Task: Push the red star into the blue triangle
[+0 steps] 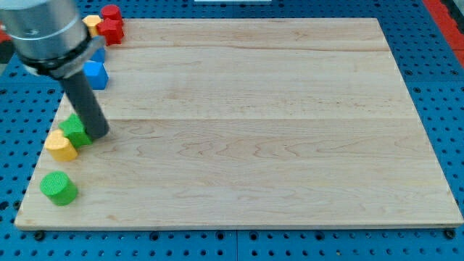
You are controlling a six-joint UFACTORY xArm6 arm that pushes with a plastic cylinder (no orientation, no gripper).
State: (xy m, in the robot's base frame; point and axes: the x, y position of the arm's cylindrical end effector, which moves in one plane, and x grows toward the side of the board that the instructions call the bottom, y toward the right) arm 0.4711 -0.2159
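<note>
My tip (100,133) rests on the wooden bench (261,123) near its nine o'clock edge, touching a green block (74,130) just at the tip's nine o'clock side. A yellow block (61,146) touches that green one at about seven o'clock, and a green cylinder (58,188) sits apart lower down. The red star (111,24) lies in the eleven o'clock corner beside another yellow block (92,24). A blue block (96,75), shape unclear, sits between them and my tip. There is no hand here, just a plain rod
</note>
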